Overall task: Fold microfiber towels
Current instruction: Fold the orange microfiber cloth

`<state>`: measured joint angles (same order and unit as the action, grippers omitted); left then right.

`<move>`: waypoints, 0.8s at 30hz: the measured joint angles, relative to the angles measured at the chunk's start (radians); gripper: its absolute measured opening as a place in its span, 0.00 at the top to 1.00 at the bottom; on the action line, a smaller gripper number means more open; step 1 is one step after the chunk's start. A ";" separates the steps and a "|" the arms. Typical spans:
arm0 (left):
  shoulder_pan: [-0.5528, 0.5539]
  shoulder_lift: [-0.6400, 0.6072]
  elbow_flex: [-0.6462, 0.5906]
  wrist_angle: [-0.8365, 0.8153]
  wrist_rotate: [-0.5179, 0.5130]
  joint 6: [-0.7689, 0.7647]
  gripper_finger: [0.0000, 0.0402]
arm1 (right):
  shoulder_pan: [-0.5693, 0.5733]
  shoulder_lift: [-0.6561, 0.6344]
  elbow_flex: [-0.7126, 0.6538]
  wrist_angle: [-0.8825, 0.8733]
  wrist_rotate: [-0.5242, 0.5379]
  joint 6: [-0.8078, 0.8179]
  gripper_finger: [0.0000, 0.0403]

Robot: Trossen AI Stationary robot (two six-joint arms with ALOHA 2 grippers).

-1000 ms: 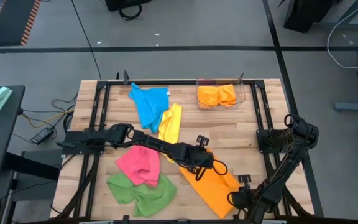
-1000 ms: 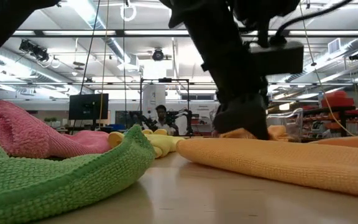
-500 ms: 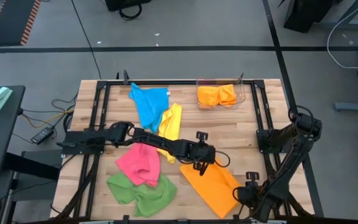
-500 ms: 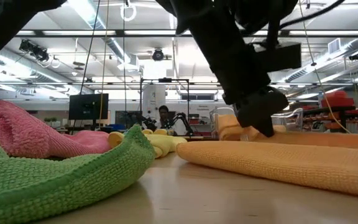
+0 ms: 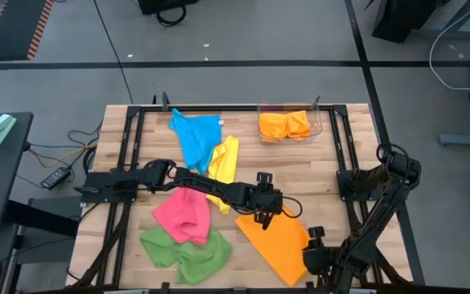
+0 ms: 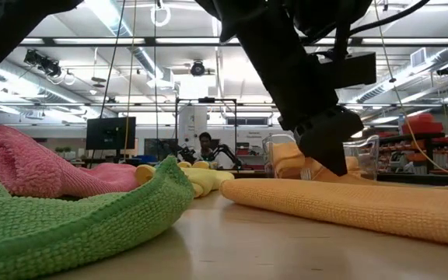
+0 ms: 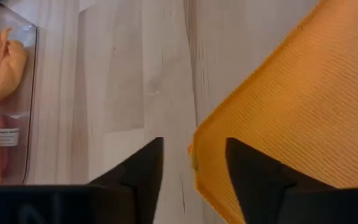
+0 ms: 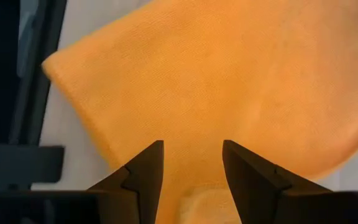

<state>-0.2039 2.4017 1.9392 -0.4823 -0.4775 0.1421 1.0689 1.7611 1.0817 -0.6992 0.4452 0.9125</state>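
Observation:
An orange microfiber towel (image 5: 272, 245) lies flat on the table's near right part. My left gripper (image 5: 270, 196) hangs open just above its far corner (image 7: 204, 149), whose edge shows below the gap between the fingers. My right gripper (image 5: 306, 256) stands open over the towel's near right part (image 8: 229, 74), fingers pointing down, nothing between them. In the low view the left gripper (image 6: 329, 159) is clear of the towel (image 6: 348, 202). Pink (image 5: 182, 216), green (image 5: 186, 253), yellow (image 5: 224, 163) and blue (image 5: 196, 135) towels lie rumpled to the left.
A clear plastic bin (image 5: 318, 122) with folded orange cloths stands at the far right and also shows in the left wrist view (image 7: 30, 74). Black frame rails (image 5: 345, 139) run along the table's sides. Bare wood lies between the bin and the orange towel.
My left gripper has come up off the orange towel's far corner, where it sat low a second ago, and has shifted slightly toward the table's far edge. The towel has settled lower and flatter on the table.

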 joint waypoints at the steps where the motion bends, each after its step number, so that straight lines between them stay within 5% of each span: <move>1: -0.001 -0.002 0.000 0.000 0.000 0.000 0.51 | -0.002 0.000 0.000 -0.001 0.001 -0.001 0.57; 9: -0.026 -0.022 0.000 -0.018 0.000 0.007 0.47 | -0.002 0.000 -0.096 -0.006 -0.016 0.081 0.57; 15: -0.075 -0.032 0.000 -0.022 0.009 0.034 0.53 | 0.001 0.001 -0.111 -0.163 -0.179 0.253 0.57; 24: -0.147 -0.034 0.000 -0.003 0.200 -0.028 0.57 | 0.014 -0.015 -0.105 -0.225 -0.310 0.311 0.57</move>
<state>-0.3512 2.3672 1.9396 -0.4854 -0.2777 0.1140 1.0828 1.7457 0.9766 -0.9239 0.1348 1.2235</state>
